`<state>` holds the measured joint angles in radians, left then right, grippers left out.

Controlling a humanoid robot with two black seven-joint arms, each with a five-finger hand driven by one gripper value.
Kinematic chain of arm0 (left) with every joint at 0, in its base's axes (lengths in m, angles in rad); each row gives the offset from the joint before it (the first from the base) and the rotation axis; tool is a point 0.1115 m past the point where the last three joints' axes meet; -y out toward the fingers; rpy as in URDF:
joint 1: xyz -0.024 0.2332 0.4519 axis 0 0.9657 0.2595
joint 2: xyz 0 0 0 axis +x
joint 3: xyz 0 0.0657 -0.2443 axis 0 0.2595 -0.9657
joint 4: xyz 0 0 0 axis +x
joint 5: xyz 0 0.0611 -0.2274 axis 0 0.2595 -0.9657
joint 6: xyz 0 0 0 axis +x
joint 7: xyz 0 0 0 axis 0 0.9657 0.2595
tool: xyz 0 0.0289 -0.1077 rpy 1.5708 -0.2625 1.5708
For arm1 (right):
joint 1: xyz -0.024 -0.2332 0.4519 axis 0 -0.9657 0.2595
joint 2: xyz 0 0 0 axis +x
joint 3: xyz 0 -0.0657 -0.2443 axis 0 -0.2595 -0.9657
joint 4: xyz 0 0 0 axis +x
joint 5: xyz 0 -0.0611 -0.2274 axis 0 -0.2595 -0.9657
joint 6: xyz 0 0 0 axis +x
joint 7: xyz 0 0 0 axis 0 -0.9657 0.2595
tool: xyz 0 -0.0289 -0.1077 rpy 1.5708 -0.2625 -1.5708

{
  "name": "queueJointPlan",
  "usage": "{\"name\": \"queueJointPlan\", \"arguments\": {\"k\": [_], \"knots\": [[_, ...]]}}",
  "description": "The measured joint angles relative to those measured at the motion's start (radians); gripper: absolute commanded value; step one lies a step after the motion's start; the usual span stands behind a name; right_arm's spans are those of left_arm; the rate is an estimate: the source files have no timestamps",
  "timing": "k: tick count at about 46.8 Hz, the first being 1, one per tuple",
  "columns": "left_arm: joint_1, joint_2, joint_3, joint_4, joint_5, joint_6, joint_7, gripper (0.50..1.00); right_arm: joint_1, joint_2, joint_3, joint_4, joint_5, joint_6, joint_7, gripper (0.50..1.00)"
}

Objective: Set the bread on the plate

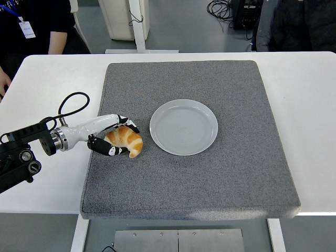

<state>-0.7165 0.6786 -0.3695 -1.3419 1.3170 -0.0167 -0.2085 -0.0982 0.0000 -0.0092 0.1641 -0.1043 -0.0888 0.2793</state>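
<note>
One bread (126, 141) lies on the grey mat (226, 178): a croissant, curved like a crescent, golden brown with darker ridges across its back and paler, almost cream patches toward the end nearest the hand. Its far tip curls down and away from the wrist.

The left hand (113, 137) comes in low from the left edge on a white forearm with a black cuff and a looped black cable behind it. Its fingers (127, 124) curl over the top of the bread, and the thumb sits against the bread's near side, so the hand is closed around the croissant's left half in a grasp. The bread still rests on the mat; whether it is lifted at all cannot be told.

One plate (184, 126), round, pale grey-white and bare, sits on the mat just beyond the bread on the side away from the wrist, close to it but not touching.

One mat covers most of the white surface (47, 94). Beyond the hand, at the far corner of the surface, a person in dark clothing (31, 26) with a lanyard stands; a second dark-clothed person shows at the far right.
</note>
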Motion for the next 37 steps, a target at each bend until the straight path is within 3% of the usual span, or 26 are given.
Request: {"name": "queueJointPlan", "arguments": {"k": [10,29,37], "knots": [[-0.025,0.003,-0.003,0.0,-0.002,0.0,-0.002,0.5,0.0,0.0,0.0,0.0,0.0,0.0,0.0,1.0],[-0.087,0.031,-0.002,-0.001,-0.004,-0.002,-0.056,0.5,0.0,0.0,0.0,0.0,0.0,0.0,0.0,1.0],[-0.162,0.073,-0.004,-0.002,-0.015,-0.011,-0.063,0.5,0.0,0.0,0.0,0.0,0.0,0.0,0.0,1.0]]}}
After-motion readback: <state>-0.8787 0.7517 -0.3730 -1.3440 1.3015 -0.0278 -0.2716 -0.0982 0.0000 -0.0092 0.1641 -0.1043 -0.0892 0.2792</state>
